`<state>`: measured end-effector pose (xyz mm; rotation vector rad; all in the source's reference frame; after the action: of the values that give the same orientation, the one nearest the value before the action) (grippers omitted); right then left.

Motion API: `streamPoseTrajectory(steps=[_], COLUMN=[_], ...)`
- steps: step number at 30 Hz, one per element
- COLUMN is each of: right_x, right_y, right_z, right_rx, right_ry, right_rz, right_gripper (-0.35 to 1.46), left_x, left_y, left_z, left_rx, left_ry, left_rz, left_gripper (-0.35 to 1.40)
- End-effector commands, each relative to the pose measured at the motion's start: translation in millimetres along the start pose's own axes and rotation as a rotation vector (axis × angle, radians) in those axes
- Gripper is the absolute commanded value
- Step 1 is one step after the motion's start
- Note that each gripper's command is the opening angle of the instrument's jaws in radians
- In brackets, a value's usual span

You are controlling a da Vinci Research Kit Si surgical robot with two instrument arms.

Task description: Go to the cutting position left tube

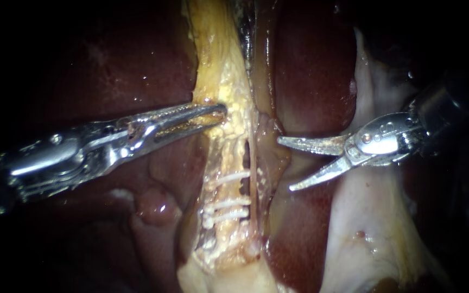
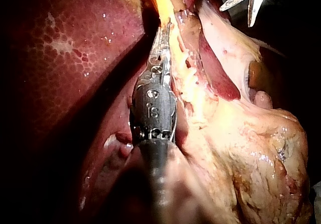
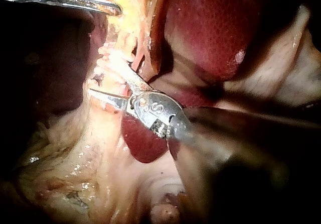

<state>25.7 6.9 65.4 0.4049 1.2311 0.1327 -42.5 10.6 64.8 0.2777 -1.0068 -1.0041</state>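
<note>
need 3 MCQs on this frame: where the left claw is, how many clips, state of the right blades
1. Where does the left instrument's claw grip?
A) the yellow tissue above the clips
B) the lowest clip
C) the liver

2. How many white clips cross the tube?
A) one
B) three
C) six

3. The right instrument's blades are:
A) shut
B) shut on a clip
C) open

Answers:
1 A: in the endoscope view the claw closes on the yellow tissue from both sides, above the clips.
2 B: three white bars lie across the tube.
3 C: a wide gap shows between the blades, with nothing gripped.
</note>
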Motion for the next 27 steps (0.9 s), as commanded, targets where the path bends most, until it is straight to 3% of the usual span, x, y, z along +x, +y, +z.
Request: streamPoseTrajectory(steps=[1,6,9,11,18,27], right_x=[0.0,-0.2,-0.7,-1.4,-5.2,-9.6], right_y=[0.0,-0.1,-0.4,-0.7,-1.8,-1.9], right_z=[0.0,0.1,0.6,1.3,5.2,9.5], right_rx=[0.000,0.005,0.030,0.047,0.105,0.169], right_ry=[0.000,0.001,0.007,0.006,-0.022,-0.035], right_rz=[0.000,-0.001,0.012,0.047,0.141,0.271], right_gripper=[1.43,1.43,1.43,1.43,1.43,1.43], left_x=[0.0,-0.4,-1.9,-3.1,-7.0,-8.2], left_y=[0.0,0.2,0.5,0.8,1.0,-0.3], left_z=[0.0,-0.5,-1.7,-2.7,-6.1,-7.8], left_rx=[0.000,0.005,0.009,0.006,-0.010,-0.012], left_ry=[0.000,0.003,0.008,-0.011,-0.067,-0.087], left_rz=[0.000,-0.001,-0.008,-0.013,-0.012,0.003], left_gripper=[-0.35,-0.35,-0.35,-0.35,-0.35,-0.35])
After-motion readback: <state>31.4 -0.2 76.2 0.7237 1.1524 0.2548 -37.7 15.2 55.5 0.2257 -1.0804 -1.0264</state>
